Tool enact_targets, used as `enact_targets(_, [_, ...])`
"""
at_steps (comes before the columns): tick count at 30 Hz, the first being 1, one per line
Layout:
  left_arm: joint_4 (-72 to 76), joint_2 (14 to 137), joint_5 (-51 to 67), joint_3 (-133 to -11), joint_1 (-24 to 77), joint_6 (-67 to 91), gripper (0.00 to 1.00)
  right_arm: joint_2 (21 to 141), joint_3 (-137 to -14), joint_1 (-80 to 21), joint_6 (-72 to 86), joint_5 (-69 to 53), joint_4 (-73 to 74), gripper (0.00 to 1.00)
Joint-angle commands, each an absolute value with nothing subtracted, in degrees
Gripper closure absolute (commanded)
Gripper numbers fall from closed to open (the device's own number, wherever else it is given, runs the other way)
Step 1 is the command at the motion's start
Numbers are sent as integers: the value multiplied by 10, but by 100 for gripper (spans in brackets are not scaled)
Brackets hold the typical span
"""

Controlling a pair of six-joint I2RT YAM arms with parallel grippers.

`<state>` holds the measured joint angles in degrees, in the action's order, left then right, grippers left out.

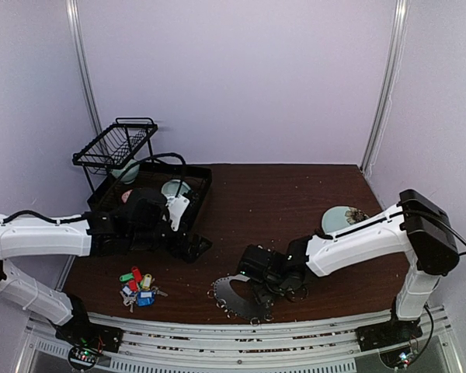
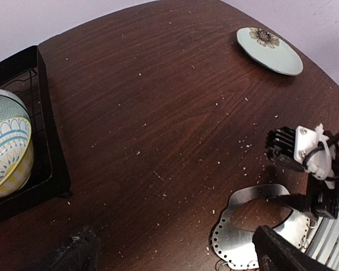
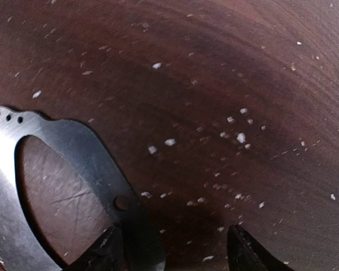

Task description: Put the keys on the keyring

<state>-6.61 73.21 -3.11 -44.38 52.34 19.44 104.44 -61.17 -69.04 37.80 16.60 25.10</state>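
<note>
The keys point(image 1: 140, 285) lie in a small heap on the table near the front left, with green, red, tan-yellow and blue tags; they show only in the top view. The keyring point(image 1: 239, 295) lies flat at front centre, also in the left wrist view point(image 2: 243, 234) and the right wrist view point(image 3: 73, 141). My right gripper point(image 1: 262, 301) is open and low over the keyring's right side. In the right wrist view point(image 3: 175, 254) one finger stands over the loop's open centre and the other outside the rim. My left gripper point(image 2: 178, 261) is open and empty, by the black tray's corner point(image 1: 189, 245).
A black dish rack and tray point(image 1: 198, 177) with patterned bowls point(image 2: 5, 141) stands at the back left. A pale green plate point(image 1: 340, 217) lies at the right, also seen in the left wrist view point(image 2: 269, 43). The brown table is sprinkled with small white crumbs.
</note>
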Motion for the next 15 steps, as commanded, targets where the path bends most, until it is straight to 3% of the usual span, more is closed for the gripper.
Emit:
enact_targets(1, [-75,750,-25,-479,523,169,2,1065,-571,-610,308,220,329,37])
enact_targets(8, [-80,756,-24,-490,509,155,2,1154,-700,-524,119,249,305,37])
enact_targets(15, [-66,727,-4,-453,488,158,2,1244,-860,-485,50,263,330,39])
